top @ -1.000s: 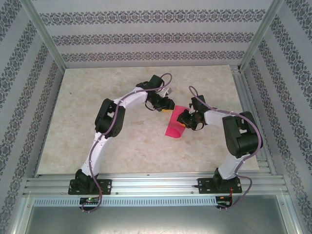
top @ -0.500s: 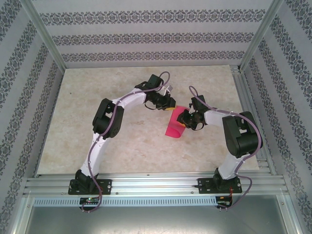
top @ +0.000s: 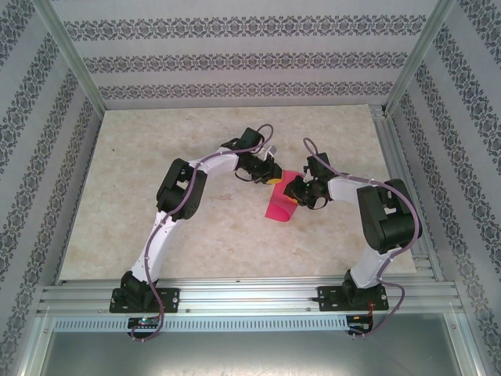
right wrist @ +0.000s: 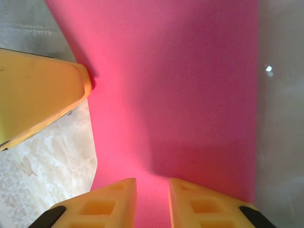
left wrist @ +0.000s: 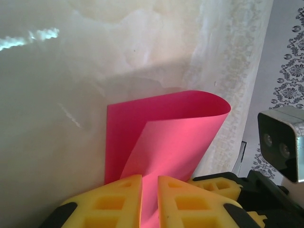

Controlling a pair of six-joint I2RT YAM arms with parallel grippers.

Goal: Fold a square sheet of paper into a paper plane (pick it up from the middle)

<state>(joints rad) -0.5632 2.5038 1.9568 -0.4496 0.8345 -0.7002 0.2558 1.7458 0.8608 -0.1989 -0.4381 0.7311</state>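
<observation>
The pink sheet of paper (top: 279, 206) lies right of the table's middle, curled up and over at its near end. In the left wrist view the sheet of paper (left wrist: 175, 133) loops over itself and runs down between my yellow fingers; my left gripper (left wrist: 149, 179) is part open at its edge. My left gripper (top: 273, 175) sits at the sheet's far corner. My right gripper (top: 297, 191) is at the sheet's right side. Seen from the right wrist, the sheet of paper (right wrist: 180, 95) bends up between the jaws of my right gripper (right wrist: 153, 180), which is part open around it.
The marbled table (top: 156, 172) has bare room to the left and front of the sheet. Patterned walls (top: 250, 63) and a metal frame (top: 403, 172) close it in. A finger of the left gripper (right wrist: 42, 90) touches the sheet's edge. The right wrist's camera (left wrist: 282, 142) sits close by.
The left arm has shifted a little nearer and its jaws have partly closed at the sheet's far edge. The right arm and the sheet have stayed put.
</observation>
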